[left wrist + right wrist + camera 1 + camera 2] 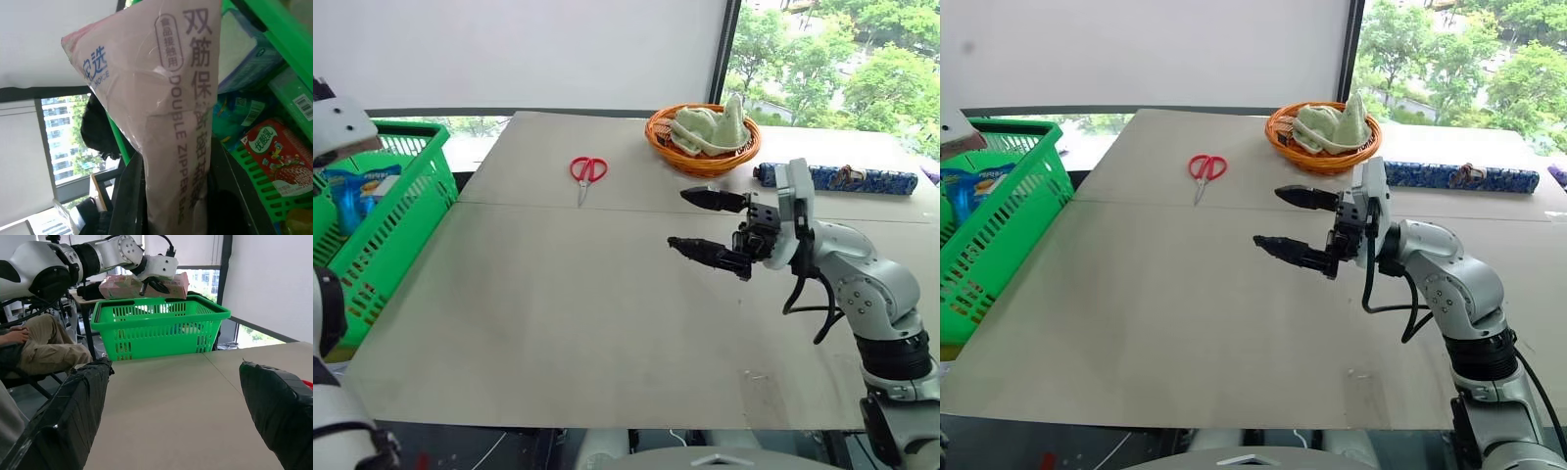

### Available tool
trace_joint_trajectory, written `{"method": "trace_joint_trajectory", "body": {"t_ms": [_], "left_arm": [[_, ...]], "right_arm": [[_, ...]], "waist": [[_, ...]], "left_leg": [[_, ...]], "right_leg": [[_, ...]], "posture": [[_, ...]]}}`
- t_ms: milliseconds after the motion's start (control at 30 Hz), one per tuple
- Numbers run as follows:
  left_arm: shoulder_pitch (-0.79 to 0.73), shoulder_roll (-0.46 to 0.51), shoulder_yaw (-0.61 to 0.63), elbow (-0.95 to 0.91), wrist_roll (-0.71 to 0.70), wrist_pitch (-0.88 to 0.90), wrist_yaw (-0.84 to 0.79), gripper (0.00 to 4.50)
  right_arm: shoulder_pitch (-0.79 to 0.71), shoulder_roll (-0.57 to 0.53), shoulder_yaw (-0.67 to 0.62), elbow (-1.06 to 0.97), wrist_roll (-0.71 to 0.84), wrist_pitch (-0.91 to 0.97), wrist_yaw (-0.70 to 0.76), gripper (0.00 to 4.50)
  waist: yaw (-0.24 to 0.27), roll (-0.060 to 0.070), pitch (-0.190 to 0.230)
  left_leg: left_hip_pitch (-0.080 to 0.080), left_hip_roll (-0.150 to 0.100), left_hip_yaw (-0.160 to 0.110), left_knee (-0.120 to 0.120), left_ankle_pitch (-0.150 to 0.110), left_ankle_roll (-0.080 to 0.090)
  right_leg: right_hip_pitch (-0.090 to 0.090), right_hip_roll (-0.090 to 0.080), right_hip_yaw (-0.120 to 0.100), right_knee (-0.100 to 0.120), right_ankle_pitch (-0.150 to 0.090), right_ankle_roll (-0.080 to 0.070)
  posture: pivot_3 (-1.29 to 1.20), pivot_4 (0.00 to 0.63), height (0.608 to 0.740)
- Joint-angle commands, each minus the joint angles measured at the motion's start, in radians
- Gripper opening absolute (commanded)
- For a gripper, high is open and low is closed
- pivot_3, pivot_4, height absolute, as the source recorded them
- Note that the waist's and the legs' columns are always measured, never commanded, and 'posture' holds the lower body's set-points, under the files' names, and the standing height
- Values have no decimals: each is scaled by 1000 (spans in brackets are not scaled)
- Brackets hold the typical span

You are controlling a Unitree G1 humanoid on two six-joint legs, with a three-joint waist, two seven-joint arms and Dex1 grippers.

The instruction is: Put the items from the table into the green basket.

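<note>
Packet (144, 286) in pink, long and flat, sits clamped in the left gripper (154, 284), whose two fingers pinch it across its width; it hangs over the open top of the basket (161, 328), above the rim and not yet inside. It looks light and soft, a slick film bag that will bend and sag from wherever it is held, so a pinch near the middle is the sensible hold and a release from just over the basket should drop it cleanly. The left wrist view shows other packaged goods already lying in the basket beneath it.

Scissors (587, 171) remain on the table (607, 323): they lie flat near its far edge, just beyond the seam, red handles away from the robot and blades pointing toward it. They are stiff, fairly light, thin and low against the surface, so the fingers would have to close across the handle loops or the pivot, where there is some height to catch; the bare blades look slippery.

Right gripper (710, 227) hovers over the right half of the table, fingers spread wide with nothing between them, pointing toward the basket, well apart from the scissors. A wicker basket (703, 142) with cloth sits at the far edge.
</note>
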Motion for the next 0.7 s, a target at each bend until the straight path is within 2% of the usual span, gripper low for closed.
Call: {"method": "trace_joint_trajectory", "body": {"t_ms": [33,100,200,367,500,700], "left_arm": [[-7,-15,35,-25,-26,-22,79,911],[-6,-20,30,-22,-20,-23,107,1590],[-21,-34,33,-14,-25,-20,145,3003],[-56,-32,34,-10,-16,-15,226,3003],[-48,-64,82,-19,-79,-33,203,3003],[-32,-34,98,-27,-80,5,237,3003]], "right_arm": [[-7,-2,-8,-40,9,2,-3,4500],[2,-3,-11,-49,13,6,-11,4500],[13,-6,-18,-55,8,6,-21,4500],[29,-6,-21,-63,-1,1,-34,4500],[54,-17,-28,-59,-18,-11,-30,4500],[73,-29,-42,-57,-21,-18,-31,4500]], "waist": [[-1,0,0],[-4,-1,0],[-12,-1,0],[-18,-1,0],[-16,0,0],[-18,1,-1]], "left_leg": [[0,0,0,0,0,0],[-1,0,-1,1,0,0],[-1,0,-1,1,0,0],[-1,-1,-1,1,0,0],[-1,-1,0,1,0,0],[-1,-1,0,1,0,0]], "right_leg": [[0,0,0,0,0,0],[0,0,-1,0,0,0],[1,-1,-1,0,0,0],[0,0,-1,0,0,0],[0,-1,-2,0,0,0],[0,-1,-2,1,0,0]], "posture": [[-9,0,740],[-15,0,740],[-23,0,740],[-35,0,740],[-37,0,740],[-46,0,740]]}}
